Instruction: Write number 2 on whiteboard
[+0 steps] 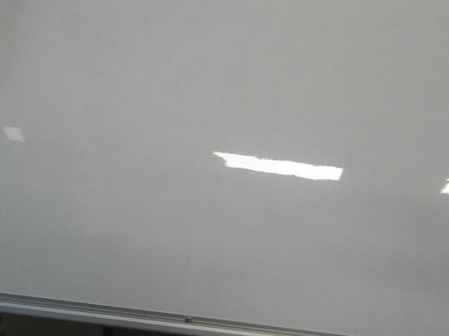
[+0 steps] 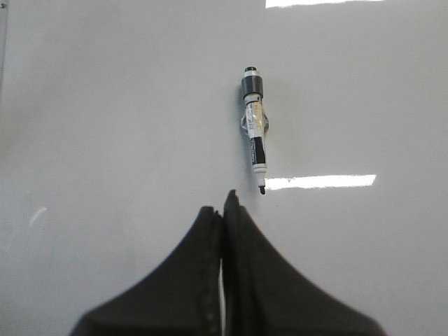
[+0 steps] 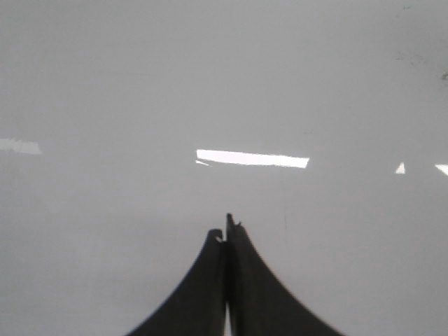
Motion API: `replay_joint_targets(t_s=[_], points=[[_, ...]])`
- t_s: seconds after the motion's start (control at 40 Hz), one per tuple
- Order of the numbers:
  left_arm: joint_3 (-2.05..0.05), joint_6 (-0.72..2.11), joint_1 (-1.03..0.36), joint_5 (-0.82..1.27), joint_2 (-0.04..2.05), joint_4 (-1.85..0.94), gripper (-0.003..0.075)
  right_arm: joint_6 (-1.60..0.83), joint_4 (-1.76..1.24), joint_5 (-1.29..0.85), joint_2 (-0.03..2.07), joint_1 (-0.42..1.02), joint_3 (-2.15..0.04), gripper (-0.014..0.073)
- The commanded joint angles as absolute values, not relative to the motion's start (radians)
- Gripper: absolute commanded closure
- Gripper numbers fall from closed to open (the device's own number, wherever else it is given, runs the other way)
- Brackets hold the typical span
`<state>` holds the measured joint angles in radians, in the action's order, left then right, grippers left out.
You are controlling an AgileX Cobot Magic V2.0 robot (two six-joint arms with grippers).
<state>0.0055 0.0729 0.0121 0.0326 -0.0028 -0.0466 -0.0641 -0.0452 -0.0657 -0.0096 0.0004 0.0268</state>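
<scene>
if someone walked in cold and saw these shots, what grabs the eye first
The marker stands out most: in the left wrist view it lies uncapped on the pale surface just beyond the shut left gripper, tip toward the fingers. Next come the bright rectangular reflections on the whiteboard, which fills the front view and shows no writing. The right gripper is shut too, holding nothing.

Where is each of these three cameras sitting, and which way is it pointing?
Front view: faces forward at the whiteboard and its bottom rail; no robot part shows, no digit written.
Left wrist view: sits on the left arm, looking past the shut left gripper at the white surface and a marker on it, uncapped tip toward the gripper.
Right wrist view: sits on the right arm, looking past the shut right gripper at bare white surface.
Shared: all views show glossy white surface with bright light reflections.
</scene>
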Motion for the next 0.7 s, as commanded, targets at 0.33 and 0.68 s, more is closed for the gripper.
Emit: replay_joint_targets(t_s=[0.33, 0.68], points=[[0.028, 0.071, 0.005, -0.058, -0.022, -0.047, 0.074, -0.069, -0.045, 0.009, -0.026, 0.002, 0.028, 0.066], [0.025, 0.071, 0.005, -0.141, -0.022, -0.066, 0.074, -0.069, -0.045, 0.024, -0.026, 0.002, 0.021, 0.066]])
